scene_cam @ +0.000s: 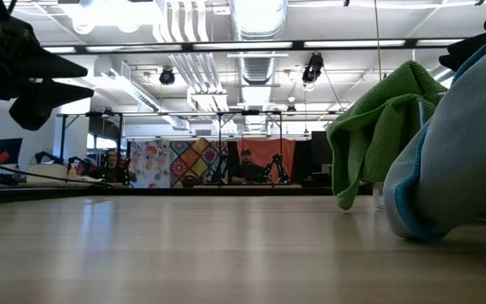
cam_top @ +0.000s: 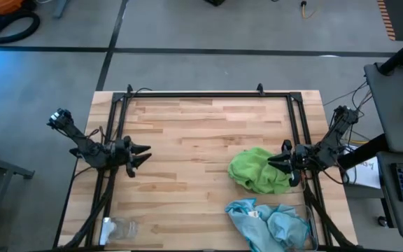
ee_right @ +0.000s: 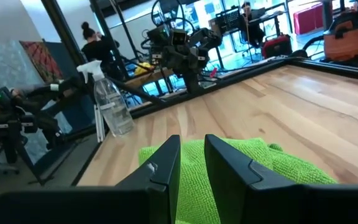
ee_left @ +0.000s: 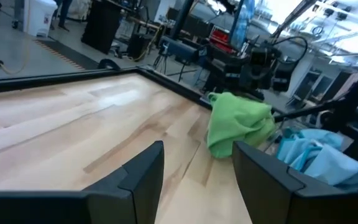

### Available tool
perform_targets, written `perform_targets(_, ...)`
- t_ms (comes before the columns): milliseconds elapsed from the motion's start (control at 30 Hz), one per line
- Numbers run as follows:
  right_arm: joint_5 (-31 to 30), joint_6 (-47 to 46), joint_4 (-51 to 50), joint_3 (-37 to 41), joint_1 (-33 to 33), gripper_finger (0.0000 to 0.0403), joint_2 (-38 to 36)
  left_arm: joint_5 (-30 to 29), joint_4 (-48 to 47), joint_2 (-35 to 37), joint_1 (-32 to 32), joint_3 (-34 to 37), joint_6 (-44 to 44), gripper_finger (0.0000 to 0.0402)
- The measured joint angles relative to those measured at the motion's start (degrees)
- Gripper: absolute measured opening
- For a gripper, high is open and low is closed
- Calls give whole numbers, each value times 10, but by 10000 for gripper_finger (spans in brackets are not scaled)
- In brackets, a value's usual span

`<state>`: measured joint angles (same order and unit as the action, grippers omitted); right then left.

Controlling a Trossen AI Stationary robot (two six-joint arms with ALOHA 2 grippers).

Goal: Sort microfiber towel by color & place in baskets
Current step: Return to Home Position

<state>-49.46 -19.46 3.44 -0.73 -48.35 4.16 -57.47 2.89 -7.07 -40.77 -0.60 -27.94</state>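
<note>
A heap of lime green towels (cam_top: 257, 170) (ee_left: 238, 121) (ee_right: 278, 165) lies on the table's right half. Nearer the near edge, pale blue towels (cam_top: 271, 220) (ee_left: 316, 152) are heaped in a clear bin (cam_top: 313, 225), spilling over its left side. I can make out no second bin. My right gripper (cam_top: 277, 161) (ee_right: 192, 158) hovers level over the green heap's right side, open by a narrow gap. My left gripper (cam_top: 141, 155) (ee_left: 197, 165) is open and hangs above bare wood on the left, pointing at the towels.
A clear spray bottle (cam_top: 121, 227) (ee_right: 110, 106) sits at the near left corner. A black frame (cam_top: 208, 94) runs along the table's far edge and down both sides. Bare wood (cam_top: 187, 140) fills the middle and left. People sit in the room beyond (scene_cam: 247, 165).
</note>
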Motion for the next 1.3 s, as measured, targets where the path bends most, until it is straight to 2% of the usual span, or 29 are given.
perform_targets(333, 0, 0, 0, 0, 0, 68, -41, 0, -1, 35, 27, 0, 0, 174)
perform_targets(533, 0, 0, -1, 1, 0, 68, -40, 0, -1, 72, 98, 0, 0, 174)
perform_targets(700, 0, 0, -1, 1, 0, 68, -40, 0, -1, 71, 167, 0, 0, 174)
perform_targets(967, 0, 0, 0, 1, 0, 68, -39, 0, -1, 71, 217, 1, 0, 174)
perform_targets(1133, 2, 0, 0, 1, 33, 68, -14, 0, -1, 71, 231, 1, 0, 174)
perform_targets(1300, 2, 0, 0, 1, 106, 68, 9, 0, -1, 71, 266, 1, 0, 174)
